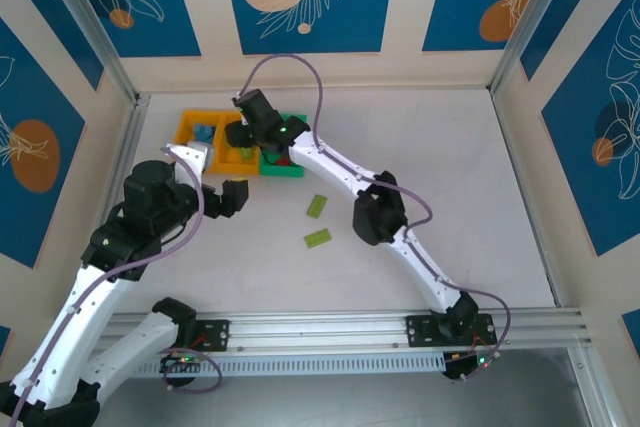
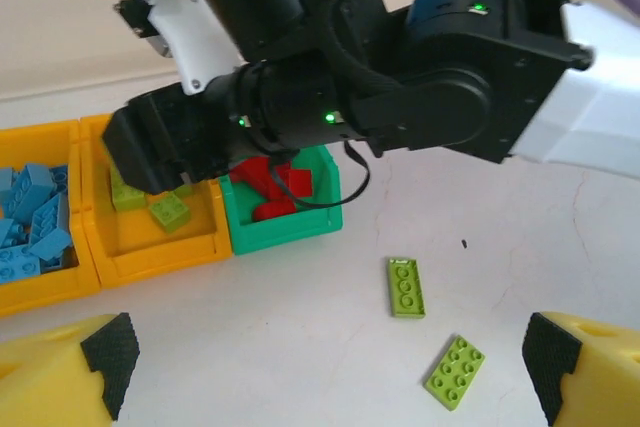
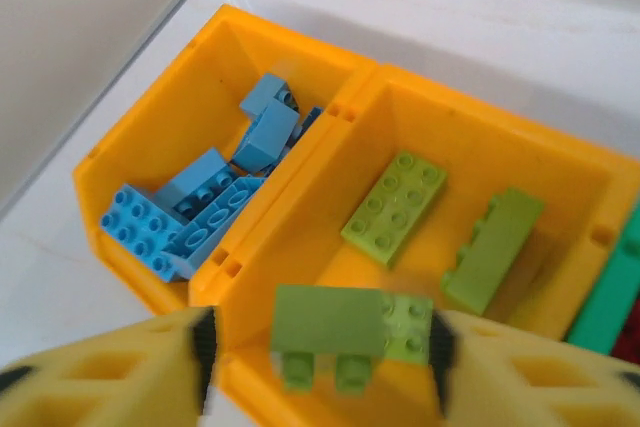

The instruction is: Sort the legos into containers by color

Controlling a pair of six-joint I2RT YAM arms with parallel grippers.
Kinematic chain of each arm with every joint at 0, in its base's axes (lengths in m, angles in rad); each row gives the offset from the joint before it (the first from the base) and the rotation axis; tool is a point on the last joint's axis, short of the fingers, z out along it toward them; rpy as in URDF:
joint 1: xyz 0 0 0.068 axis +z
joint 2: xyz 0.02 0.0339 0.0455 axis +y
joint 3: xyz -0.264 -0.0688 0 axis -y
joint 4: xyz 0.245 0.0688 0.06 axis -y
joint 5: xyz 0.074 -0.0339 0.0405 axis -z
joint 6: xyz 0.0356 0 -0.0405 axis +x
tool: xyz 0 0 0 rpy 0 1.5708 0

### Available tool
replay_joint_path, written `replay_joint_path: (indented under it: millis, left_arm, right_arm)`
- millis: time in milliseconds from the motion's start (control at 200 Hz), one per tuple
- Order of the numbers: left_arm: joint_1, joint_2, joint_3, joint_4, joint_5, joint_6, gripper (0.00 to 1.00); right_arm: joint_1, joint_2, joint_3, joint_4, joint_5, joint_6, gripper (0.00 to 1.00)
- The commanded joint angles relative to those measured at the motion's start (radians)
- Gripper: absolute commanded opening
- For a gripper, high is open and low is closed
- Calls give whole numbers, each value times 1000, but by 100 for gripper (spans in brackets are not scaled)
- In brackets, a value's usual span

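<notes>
Bricks are lying sorted in the three joined containers [image 1: 188, 129] at the far left of the worktop [image 1: 450, 167]. Blue legos [image 3: 210, 207] are crowding the left orange-yellow bin [image 3: 140, 147], three lime green legos are resting on the floor of the middle orange-yellow bin [image 3: 470, 137], and red legos [image 2: 275, 187] are sitting in the green bin [image 2: 290, 229] at the right end. The right hand [image 3: 325, 347] is hovering over the middle bin's near edge, its fingers opening around a lime green brick [image 3: 330, 327] and letting it go; the brick is looking blurred from so close. The left hand [image 2: 330, 362] is hanging above the worktop in front of the bins, fingers spread wide and gripping nothing. Below it, two loose lime green legos [image 2: 406, 287] are lying flat on the bare worktop, one studs up and the other upside down, near each other but apart, and clear of the green bin.
</notes>
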Motion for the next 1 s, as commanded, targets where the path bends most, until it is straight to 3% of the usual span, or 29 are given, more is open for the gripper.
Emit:
replay_joint_path:
  millis: [0, 145, 250, 405, 540, 660, 810, 995]
  left_arm:
    - [-6, -8, -26, 3, 23, 0, 100]
    - [-6, -5, -43, -8, 77, 37, 100]
    - [-7, 24, -43, -21, 193, 94, 100]
    - [-56, 104, -45, -33, 258, 113, 98]
    - [-180, 226, -37, -37, 206, 110, 93]
    - [-306, 395, 0, -54, 134, 93, 90]
    - [-420, 638, 75, -81, 54, 82, 86]
    - [-452, 890, 172, -120, -4, 73, 83]
  right_arm:
    - [-14, -17, 115, -60, -50, -74, 69]
    - [-16, -191, 1, -147, -91, -73, 72]
    - [-37, -377, -159, -255, -134, -28, 73]
    - [-112, -736, -632, -225, -287, 83, 74]
    - [-186, -1056, -1059, -121, -314, 179, 75]
    - [-249, -1244, -1282, -146, -272, 252, 78]
    - [-323, -1394, -1442, -195, -258, 291, 81]
    - [-392, -1469, -1518, -224, -278, 317, 82]
